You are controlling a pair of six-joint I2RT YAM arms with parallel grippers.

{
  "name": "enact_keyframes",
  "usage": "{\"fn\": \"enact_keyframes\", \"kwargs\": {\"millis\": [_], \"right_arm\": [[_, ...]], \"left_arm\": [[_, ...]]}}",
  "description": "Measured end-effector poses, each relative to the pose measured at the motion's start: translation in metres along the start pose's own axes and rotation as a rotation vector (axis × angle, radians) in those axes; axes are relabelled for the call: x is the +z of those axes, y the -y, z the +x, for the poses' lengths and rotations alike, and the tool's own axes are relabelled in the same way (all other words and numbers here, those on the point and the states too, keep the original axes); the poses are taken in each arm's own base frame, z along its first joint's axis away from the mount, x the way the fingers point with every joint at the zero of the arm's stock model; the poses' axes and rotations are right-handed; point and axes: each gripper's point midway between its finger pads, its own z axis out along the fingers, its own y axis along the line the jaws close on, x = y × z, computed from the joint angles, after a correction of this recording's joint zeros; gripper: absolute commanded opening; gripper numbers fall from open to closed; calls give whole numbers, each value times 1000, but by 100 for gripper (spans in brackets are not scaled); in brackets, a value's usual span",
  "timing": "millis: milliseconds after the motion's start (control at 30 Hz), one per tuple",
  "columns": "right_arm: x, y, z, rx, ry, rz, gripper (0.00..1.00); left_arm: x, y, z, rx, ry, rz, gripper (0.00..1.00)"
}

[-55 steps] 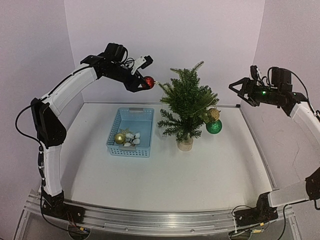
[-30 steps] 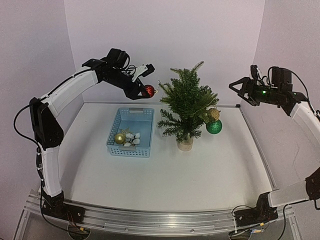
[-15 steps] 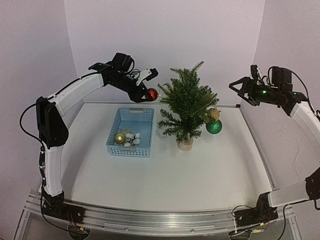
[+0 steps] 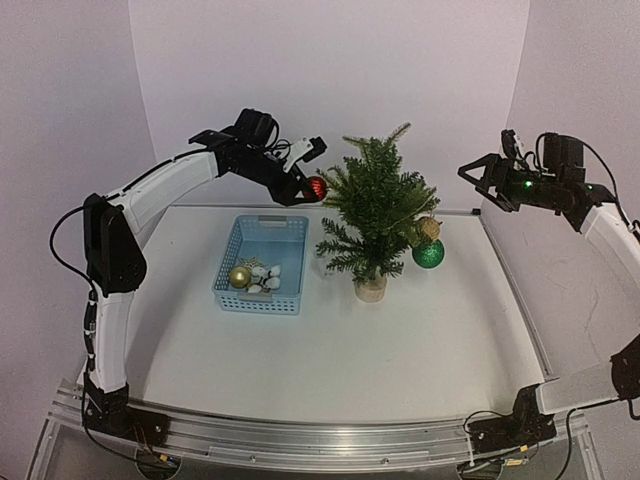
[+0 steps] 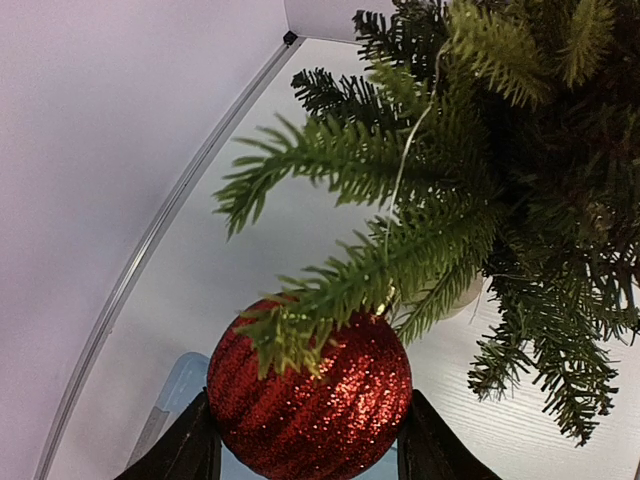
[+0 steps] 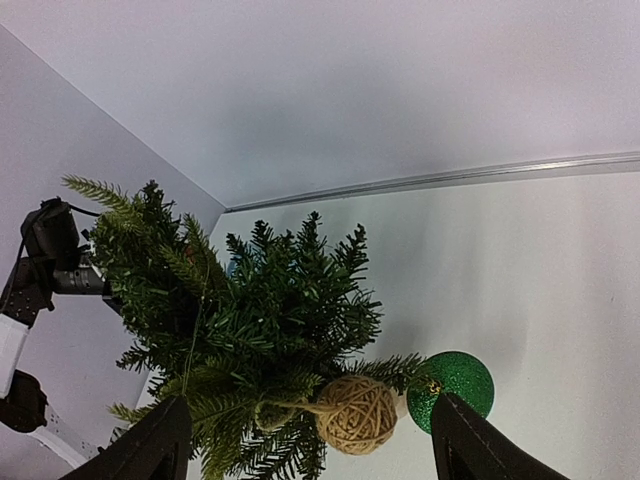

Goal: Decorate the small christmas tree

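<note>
White counter, lilac walls. Small christmas tree (image 4: 375,205) stands upright about midway front to back, about mid-width, just right of the blue basket (image 4: 256,300). Green bauble (image 4: 428,253) and twine ball (image 4: 428,228) hang on its right side.

Left end effector (image 4: 312,182) pinches a red glitter bauble (image 5: 310,398) against the tree's upper-left branch tips; needles overlap the ball and its string runs up into the branches. Right end effector (image 4: 482,182) is spread and empty, raised off the right edge.

Handling guess: the tree is light and top-heavy on a small wooden base (image 4: 370,290), with springy branches, so a sideways push likely tips it. Steady it at the trunk or base, not the foliage. Drop the loop over a branch tip.
</note>
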Motion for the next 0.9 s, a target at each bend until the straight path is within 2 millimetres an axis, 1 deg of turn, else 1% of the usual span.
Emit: {"fn": "enact_keyframes", "kwargs": {"millis": [133, 233, 467, 567, 633, 900], "right_arm": [[-1, -1, -1, -2, 4, 0, 82], [-2, -2, -1, -1, 6, -1, 82], [-2, -2, -1, 0, 6, -1, 82], [-2, -2, -1, 1, 6, -2, 82], [-2, -2, -1, 3, 5, -2, 82], [-2, -2, -1, 7, 4, -5, 82]], "left_arm": [[5, 0, 1, -4, 2, 4, 43], [4, 0, -1, -10, 10, 7, 46], [4, 0, -1, -21, 15, 11, 60], [5, 1, 0, -27, 13, 14, 70], [6, 2, 1, -30, 10, 18, 74], [5, 2, 3, -44, 13, 34, 80]]}}
